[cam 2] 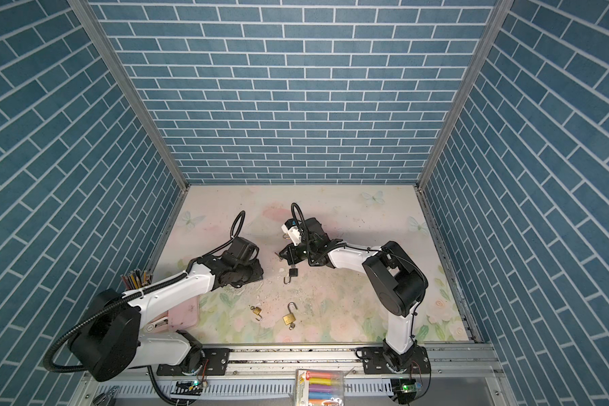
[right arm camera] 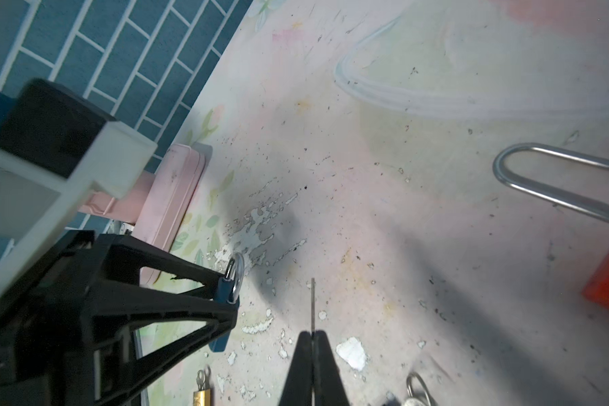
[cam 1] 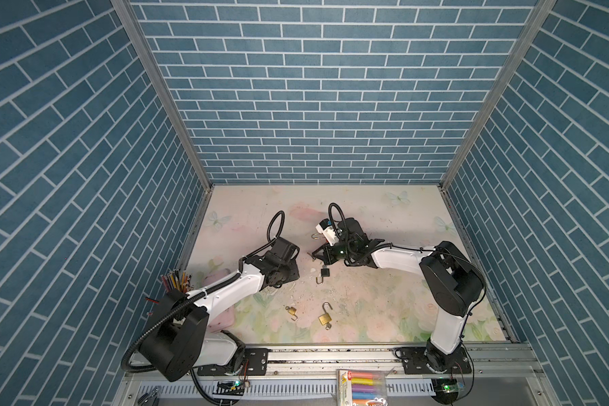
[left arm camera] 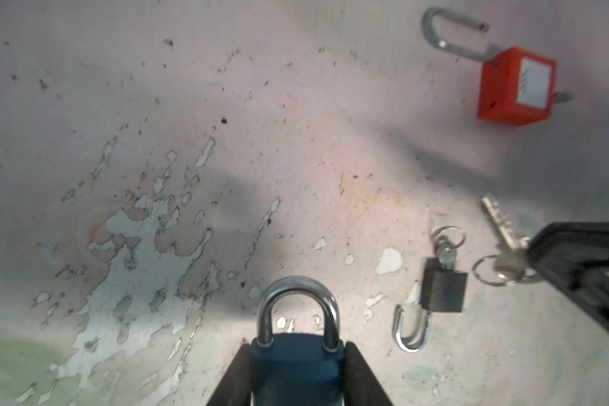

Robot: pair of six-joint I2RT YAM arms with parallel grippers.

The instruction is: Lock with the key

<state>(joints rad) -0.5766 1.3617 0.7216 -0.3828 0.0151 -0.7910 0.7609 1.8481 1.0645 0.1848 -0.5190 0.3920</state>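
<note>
While the left gripper pinches a dark blue padlock with closed steel shackle between its fingers, the right gripper clamps a thin silver key, fingers pressed onto it, near that padlock but apart, just below mid-frame in both top views.

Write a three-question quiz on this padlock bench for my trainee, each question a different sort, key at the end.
1. True or false: the right gripper is shut on a brass padlock.
2. The left gripper holds: A) a brass padlock; B) a dark blue padlock with a silver shackle; C) a pencil.
3. Fill in: the steel shackle of the red plastic padlock is ____.
Key: 1 false, it pinches a thin silver key; 2 B; 3 open.
</note>
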